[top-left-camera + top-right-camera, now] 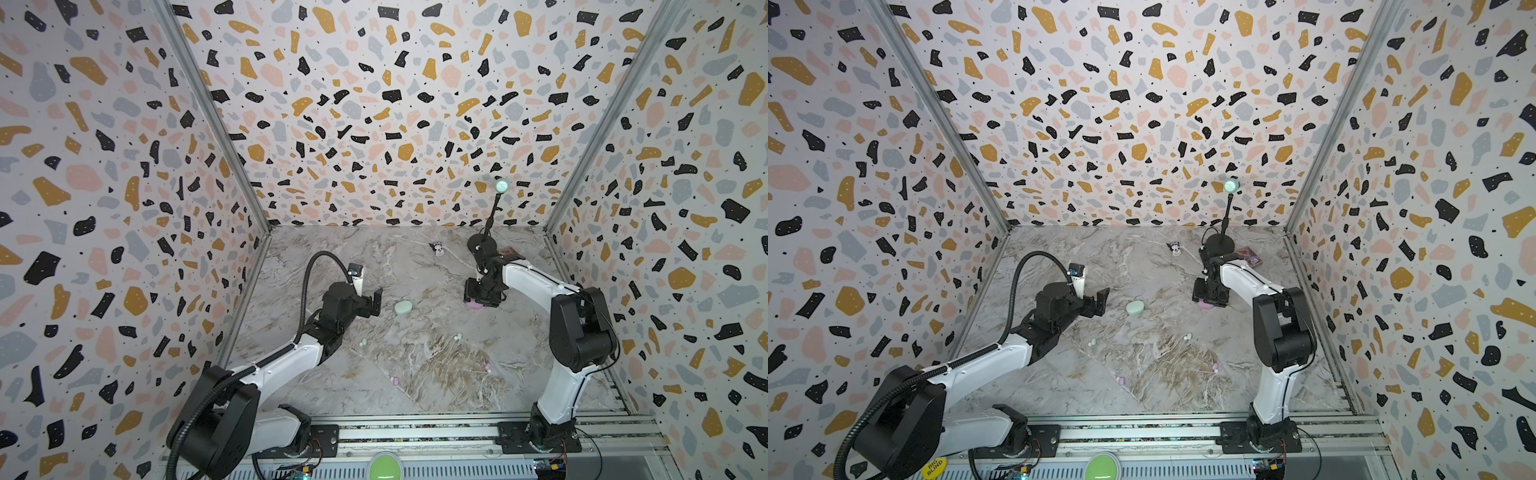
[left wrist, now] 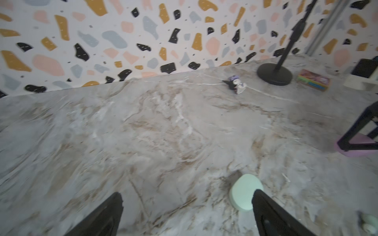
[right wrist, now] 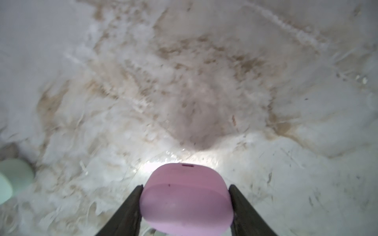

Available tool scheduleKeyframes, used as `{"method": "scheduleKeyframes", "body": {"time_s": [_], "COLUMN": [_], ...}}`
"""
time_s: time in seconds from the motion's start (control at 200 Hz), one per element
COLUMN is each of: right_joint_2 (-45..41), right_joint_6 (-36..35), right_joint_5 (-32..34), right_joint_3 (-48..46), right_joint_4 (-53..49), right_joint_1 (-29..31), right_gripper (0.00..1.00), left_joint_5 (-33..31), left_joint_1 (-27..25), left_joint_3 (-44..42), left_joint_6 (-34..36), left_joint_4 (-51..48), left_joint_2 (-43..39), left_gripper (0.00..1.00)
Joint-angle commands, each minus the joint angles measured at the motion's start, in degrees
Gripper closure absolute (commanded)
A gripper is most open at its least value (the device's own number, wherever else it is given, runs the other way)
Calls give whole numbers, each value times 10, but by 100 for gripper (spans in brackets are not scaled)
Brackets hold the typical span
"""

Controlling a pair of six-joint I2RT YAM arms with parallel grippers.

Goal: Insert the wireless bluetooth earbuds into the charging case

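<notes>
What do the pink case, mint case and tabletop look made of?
The pink case: likely moulded plastic, satin; smooth rounded shell, lid seam, soft sheen.
The mint case: probably the same plastic, matte; even colour, no glare.
The tabletop: marble pattern, grey-white with brown veins, slightly glossy where light reflects by the pink case; real stone or printed laminate, cannot tell.
</notes>
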Motion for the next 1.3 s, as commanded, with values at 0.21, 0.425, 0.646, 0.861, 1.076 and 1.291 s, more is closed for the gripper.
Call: {"method": "scheduleKeyframes", "body": {"time_s": [0.21,0.425,0.646,0.861,1.076,1.291], "right_joint_2": [-113,-141,-138,-128,-123,-118], "right_joint_6": [-38,-71,-82,-78,-71,-61], "right_joint_5": [-101,-166,-192,-199,-182,-163], "right_joint_3": [29,78,136,178,179,177], "right_joint_4": [-99,-154,-187,-197,-193,-195], "right_joint_1": [40,63,90,114,132,144], "right_gripper": [49,50,50,50,50,50], "left_joint_5": [200,298,338,355,347,331], "left_joint_1": [-91,-114,-135,-141,-145,-145], "left_joint_3": [-15,-2,45,69,74,70], "left_joint_6": [54,64,77,49,35,43], "left_joint_4": [210,310,327,373,390,380], "left_joint_2": [97,137,172,208,212,199], "left_gripper": [0,0,0,0,4,12]}}
